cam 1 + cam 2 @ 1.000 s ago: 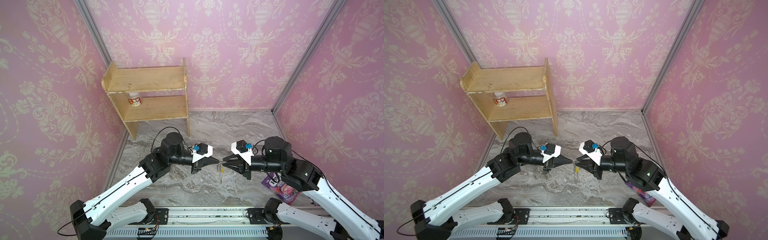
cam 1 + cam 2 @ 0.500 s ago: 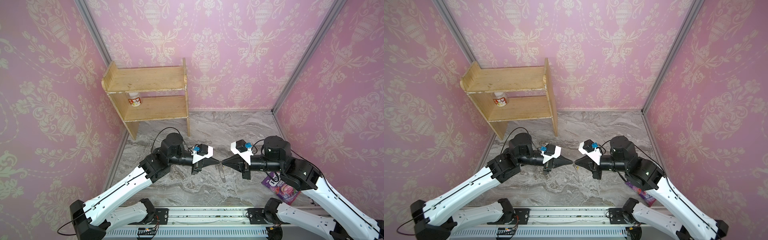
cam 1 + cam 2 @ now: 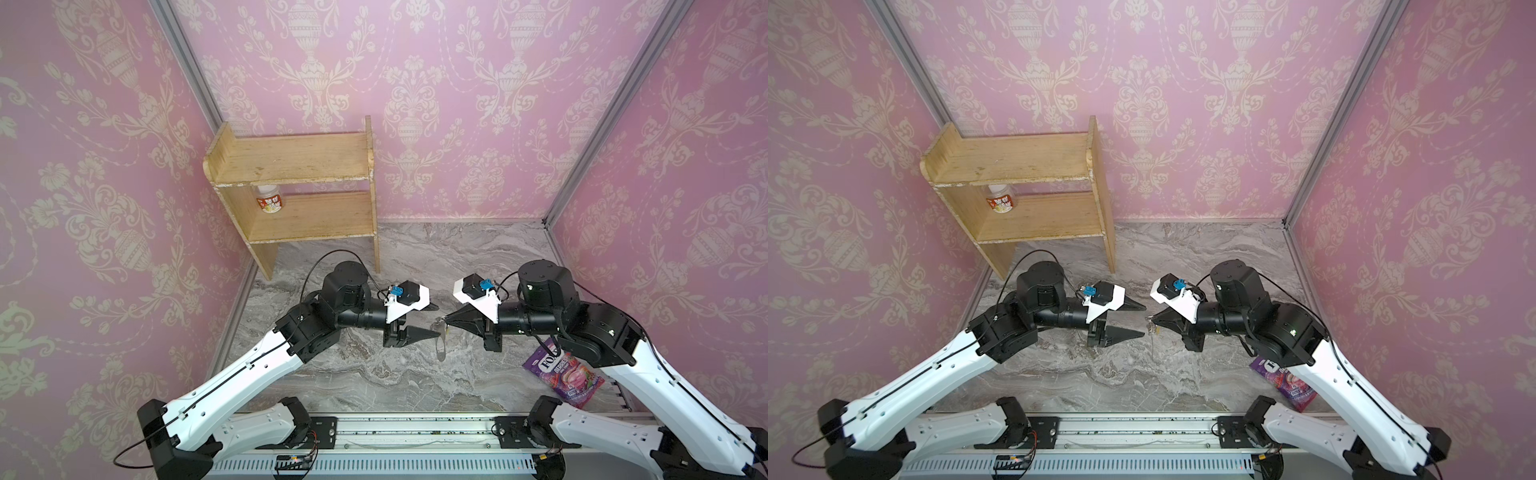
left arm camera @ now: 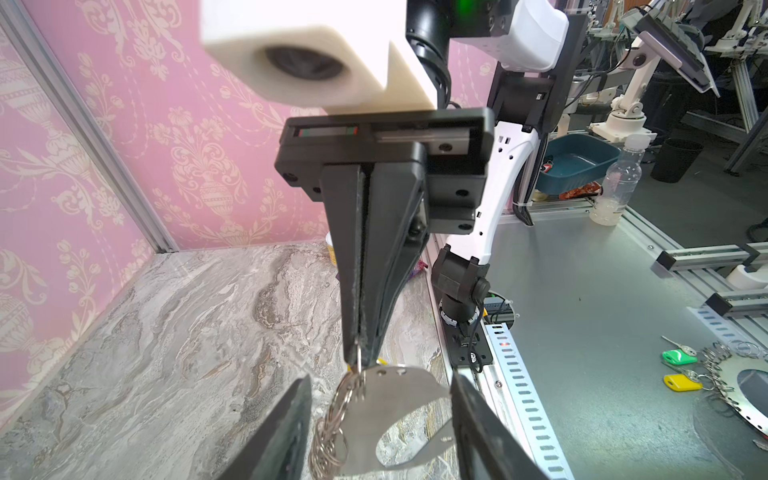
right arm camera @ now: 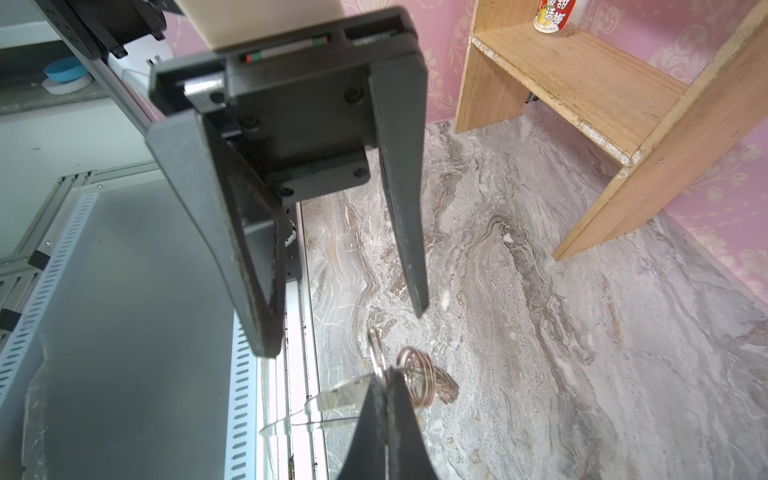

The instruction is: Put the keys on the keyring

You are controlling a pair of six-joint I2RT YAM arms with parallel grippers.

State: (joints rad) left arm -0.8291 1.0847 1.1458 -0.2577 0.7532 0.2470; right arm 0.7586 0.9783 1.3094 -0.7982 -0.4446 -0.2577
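Handover just happened. The left gripper was pinched tight a second ago and now has its jaws apart. The right gripper was open then and is now clamped on one ring of the keyring.

Both arms reach in level from either side, elbows bent, noses almost meeting over the middle of the counter. The left fingers are black tapered wedges, one toward the back wall and one toward the front rail. They straddle the plate, and I can't tell if they touch it.

The keyring dangles from the right tips. It's a thin shiny metal plate with a curved outline, an oval cut-out and a bunch of coiled silver rings along one edge. The counter is glossy grey marble-look.

A key with a yellow tag lies on the matte metal bench outside the cell, beside a second ringed plate.
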